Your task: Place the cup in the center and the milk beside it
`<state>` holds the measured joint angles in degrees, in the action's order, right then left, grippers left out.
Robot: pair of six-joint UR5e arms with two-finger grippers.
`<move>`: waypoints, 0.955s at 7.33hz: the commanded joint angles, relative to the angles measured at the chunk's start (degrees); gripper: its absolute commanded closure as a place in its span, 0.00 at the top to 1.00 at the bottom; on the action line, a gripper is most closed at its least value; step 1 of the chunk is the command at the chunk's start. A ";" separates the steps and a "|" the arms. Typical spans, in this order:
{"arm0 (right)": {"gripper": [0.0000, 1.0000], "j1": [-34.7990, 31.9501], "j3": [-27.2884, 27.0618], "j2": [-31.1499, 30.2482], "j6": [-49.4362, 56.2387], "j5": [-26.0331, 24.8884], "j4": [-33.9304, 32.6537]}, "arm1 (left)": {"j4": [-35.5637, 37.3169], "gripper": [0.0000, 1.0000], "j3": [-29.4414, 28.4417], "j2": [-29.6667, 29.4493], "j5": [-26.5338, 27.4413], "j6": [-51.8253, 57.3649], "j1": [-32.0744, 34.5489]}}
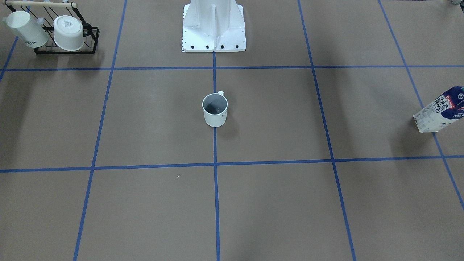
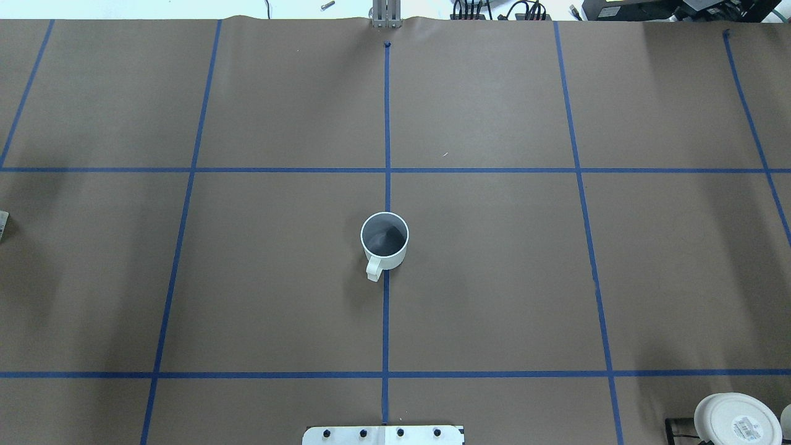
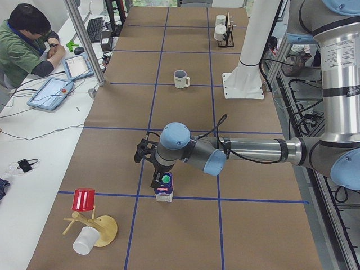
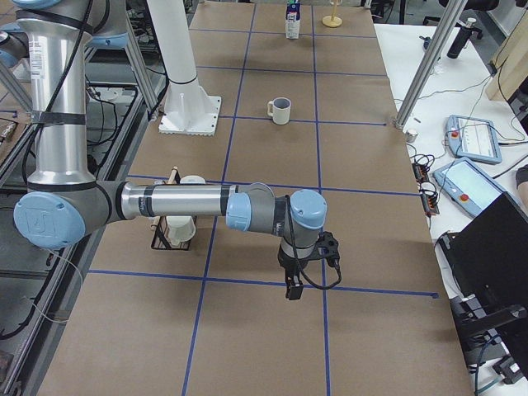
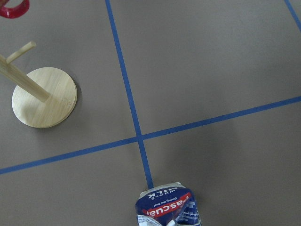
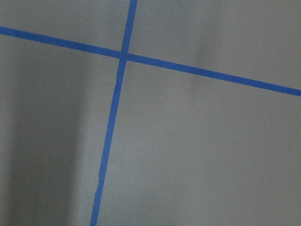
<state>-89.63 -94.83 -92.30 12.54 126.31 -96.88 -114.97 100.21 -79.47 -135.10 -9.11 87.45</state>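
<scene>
The white cup (image 1: 215, 110) stands upright at the table's centre on the blue centre line; it also shows in the overhead view (image 2: 384, 238), its handle toward the robot. The milk (image 1: 440, 110), a navy and white carton, stands far out on the robot's left. In the exterior left view my left gripper (image 3: 157, 183) hangs just over the milk (image 3: 164, 194), by its green cap; I cannot tell if it is open or shut. The left wrist view shows the carton's top (image 5: 167, 207). My right gripper (image 4: 293, 290) hovers well above bare table; I cannot tell its state.
A black rack (image 1: 54, 32) with two white cups lies at the robot's right. A wooden mug tree (image 3: 93, 225) with a red cup and a white cup stands beyond the milk. The robot's base (image 1: 214, 25) is behind the cup. An operator (image 3: 22, 45) sits alongside.
</scene>
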 commanded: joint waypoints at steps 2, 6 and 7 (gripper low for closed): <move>1.00 -0.02 0.26 -0.07 0.03 -0.01 0.28 | -2.37 0.97 -1.24 1.07 2.98 -6.09 -3.60; 1.00 -0.02 0.70 -0.07 0.03 -0.01 0.37 | -5.70 0.95 -5.11 0.90 3.27 -6.27 -5.80; 1.00 -0.02 0.79 -0.07 0.12 -0.01 0.28 | -6.49 0.93 -5.55 0.81 3.27 -6.27 -6.58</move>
<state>-89.65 -94.15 -92.37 12.59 126.30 -96.53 -120.43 95.37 -78.58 -131.85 -15.33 81.73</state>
